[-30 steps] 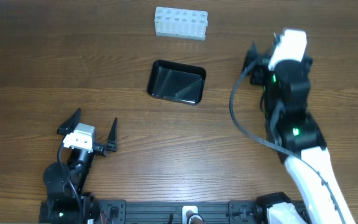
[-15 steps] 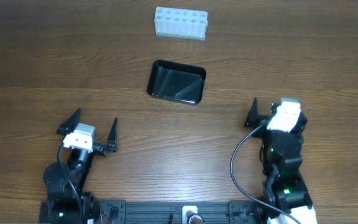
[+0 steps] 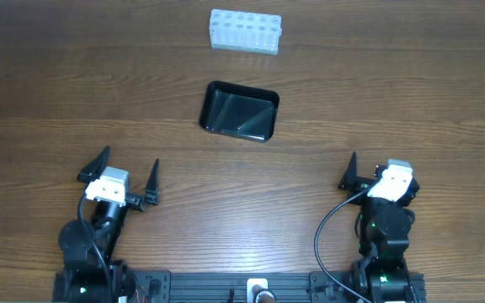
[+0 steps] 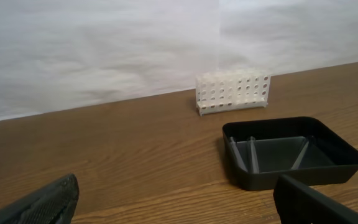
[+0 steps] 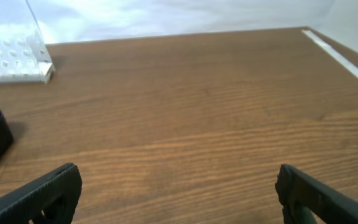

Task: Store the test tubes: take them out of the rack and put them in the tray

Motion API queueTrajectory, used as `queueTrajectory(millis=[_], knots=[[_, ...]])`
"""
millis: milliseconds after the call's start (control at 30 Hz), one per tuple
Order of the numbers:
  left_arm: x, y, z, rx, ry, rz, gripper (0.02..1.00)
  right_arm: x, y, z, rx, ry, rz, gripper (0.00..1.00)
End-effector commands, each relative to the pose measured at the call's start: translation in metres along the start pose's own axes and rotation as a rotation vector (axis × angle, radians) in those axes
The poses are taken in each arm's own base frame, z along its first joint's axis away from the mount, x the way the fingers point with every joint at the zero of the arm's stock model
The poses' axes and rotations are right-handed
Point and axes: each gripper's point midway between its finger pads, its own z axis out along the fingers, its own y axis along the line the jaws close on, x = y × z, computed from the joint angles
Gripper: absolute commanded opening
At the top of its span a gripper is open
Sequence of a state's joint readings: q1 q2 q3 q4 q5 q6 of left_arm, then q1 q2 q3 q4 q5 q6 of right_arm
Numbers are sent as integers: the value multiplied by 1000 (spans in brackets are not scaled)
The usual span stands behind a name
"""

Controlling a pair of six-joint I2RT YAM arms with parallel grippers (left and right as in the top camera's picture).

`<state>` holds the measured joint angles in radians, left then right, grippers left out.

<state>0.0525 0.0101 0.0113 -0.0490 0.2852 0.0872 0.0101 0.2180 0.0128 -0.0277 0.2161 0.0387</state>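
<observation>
brown wooden table (image 3: pixel 327 126) stretched wide under everything, and near its front edge the left gripper (image 3: pixel 130 160) and the right gripper (image 5: pixel 178 177) both sat low with fingers spread well apart, gripping nothing. toward the middle lay the black tray (image 3: pixel 208 109), clear test tubes lying in it. beyond it, apart from it at the far side, stood the white test tube rack (image 3: pixel 245 31); whether tubes were in it i could not tell.
</observation>
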Motion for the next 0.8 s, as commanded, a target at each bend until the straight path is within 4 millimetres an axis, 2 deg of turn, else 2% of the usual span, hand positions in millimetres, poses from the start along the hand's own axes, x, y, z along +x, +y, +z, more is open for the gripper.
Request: queueTrajectory(millis=[33, 433, 567, 800], knots=[[1, -3, 0, 13, -2, 14, 1000, -3, 4, -3, -34, -26, -56, 993], [1, -3, 0, 13, -2, 14, 1000, -21, 8, -10, -57, -111, -63, 991], [1, -3, 0, 13, -2, 14, 1000, -35, 9, -16, -70, -175, -1, 993], [1, -3, 0, 13, -2, 14, 1000, -33, 14, -16, -99, -167, -3, 991]])
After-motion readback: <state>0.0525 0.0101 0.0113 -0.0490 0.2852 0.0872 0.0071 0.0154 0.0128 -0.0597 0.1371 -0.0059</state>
